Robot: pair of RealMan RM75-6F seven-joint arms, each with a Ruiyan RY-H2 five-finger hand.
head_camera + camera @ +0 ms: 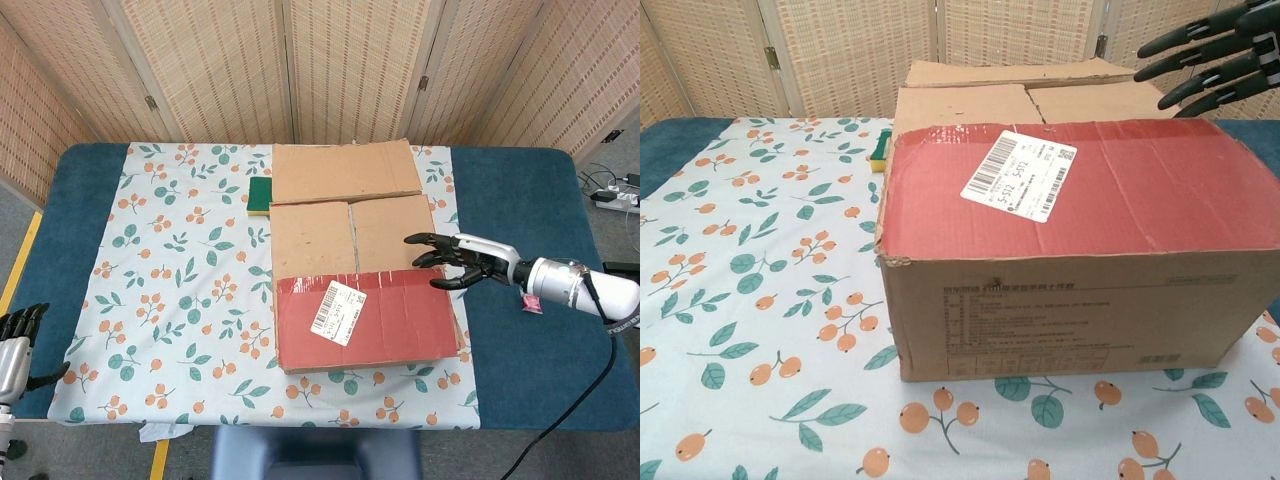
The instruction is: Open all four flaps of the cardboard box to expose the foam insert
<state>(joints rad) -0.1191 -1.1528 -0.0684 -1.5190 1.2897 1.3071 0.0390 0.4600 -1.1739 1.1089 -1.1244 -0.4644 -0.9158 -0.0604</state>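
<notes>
The cardboard box [355,280] [1080,240] stands mid-table. Its far flap [345,170] lies folded back and flat. The two inner side flaps [352,236] are down and meet at a centre seam. The near flap [365,320], red with a white barcode label [337,312] [1020,175], covers the front half. No foam shows. My right hand [460,262] [1215,62] hovers over the box's right edge with fingers spread, holding nothing. My left hand [15,345] stays low at the table's near-left corner, fingers apart and empty.
A green and yellow sponge [260,195] [880,153] lies just left of the box's far flap. The floral cloth [170,270] covers the table's middle. A small pink item [530,300] sits on the blue table right of the box. Wicker screens stand behind.
</notes>
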